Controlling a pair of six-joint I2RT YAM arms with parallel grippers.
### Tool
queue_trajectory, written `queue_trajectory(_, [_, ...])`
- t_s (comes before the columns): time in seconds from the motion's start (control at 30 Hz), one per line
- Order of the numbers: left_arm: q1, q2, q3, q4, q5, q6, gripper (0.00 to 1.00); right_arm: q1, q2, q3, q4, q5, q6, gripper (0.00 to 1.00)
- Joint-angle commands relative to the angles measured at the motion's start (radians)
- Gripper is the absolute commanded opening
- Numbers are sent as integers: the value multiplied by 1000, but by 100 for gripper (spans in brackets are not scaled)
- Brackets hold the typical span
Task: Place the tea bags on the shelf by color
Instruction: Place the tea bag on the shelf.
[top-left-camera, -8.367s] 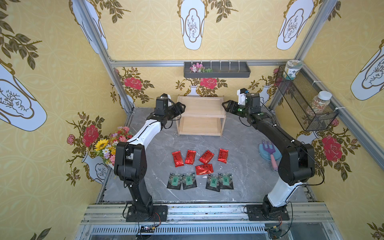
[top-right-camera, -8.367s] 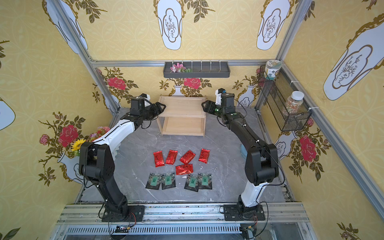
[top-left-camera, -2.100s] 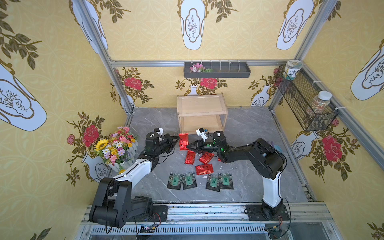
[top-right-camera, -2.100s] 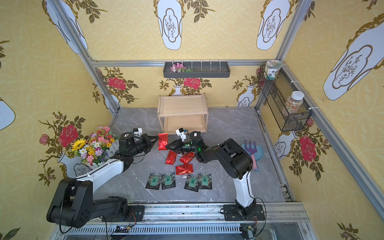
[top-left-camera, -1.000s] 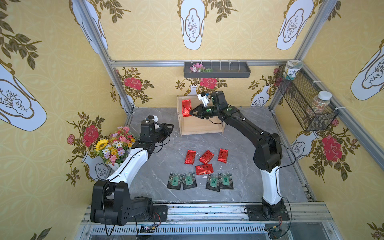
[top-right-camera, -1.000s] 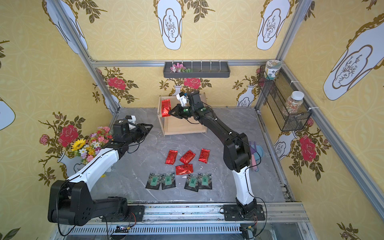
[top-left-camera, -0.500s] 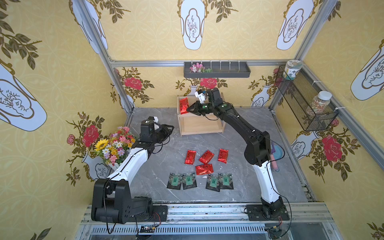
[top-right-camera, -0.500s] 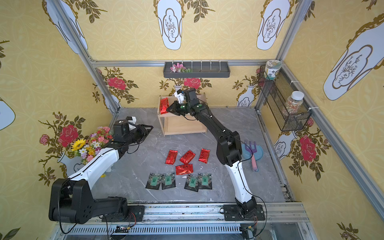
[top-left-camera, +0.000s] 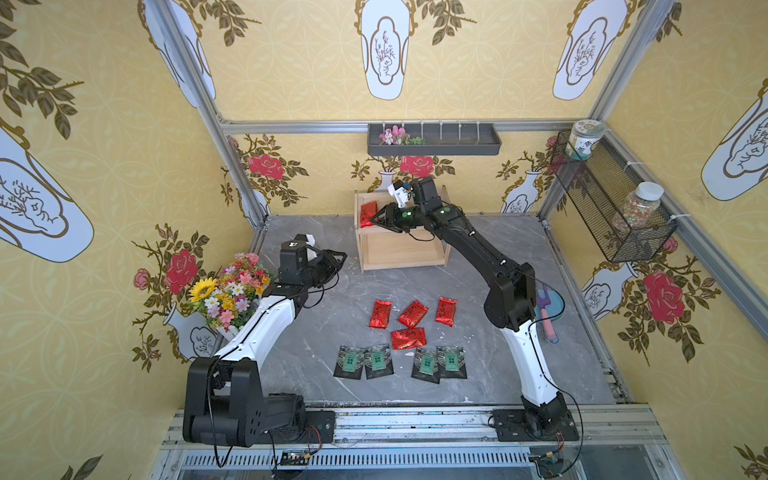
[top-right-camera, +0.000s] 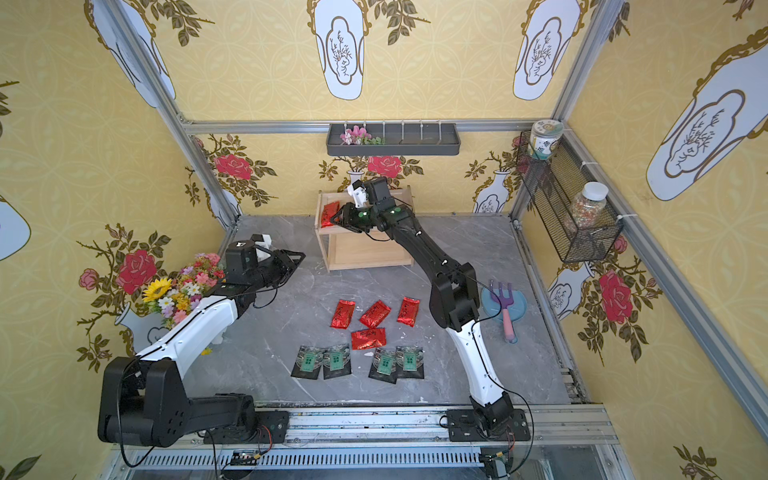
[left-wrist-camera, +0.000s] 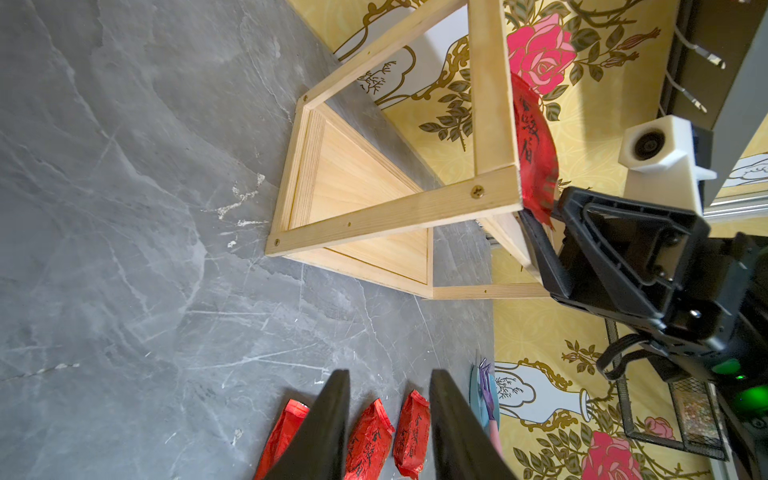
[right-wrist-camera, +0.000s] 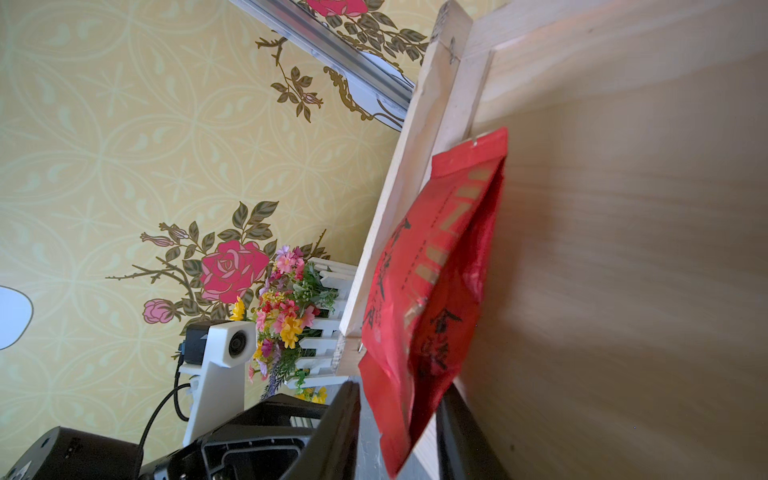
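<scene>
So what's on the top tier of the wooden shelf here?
One red tea bag at the shelf's left end, leaning on the rim, between the right gripper's open jaws. The right arm covers much of that tier, so the rest cannot be seen.

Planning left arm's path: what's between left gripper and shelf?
Only bare grey table between the left gripper and the shelf, in both top views.

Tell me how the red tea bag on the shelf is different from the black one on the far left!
The red tea bag is red with dark writing; the black tea bag has a green square label. The red one leans on the wooden shelf's top rim; the black one lies flat on the table. The right gripper's open jaws flank the red one, not the black one. Both are small flat sachets.
</scene>
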Motion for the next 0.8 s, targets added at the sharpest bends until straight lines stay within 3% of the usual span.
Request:
queue_trajectory(0.0, [2, 5, -11, 24, 22, 9, 38, 0, 13, 33, -24, 33, -45, 41])
queue_trajectory(0.77, [2, 10, -28, 46, 46, -4, 38, 9, 56, 106, -69, 85, -95, 52])
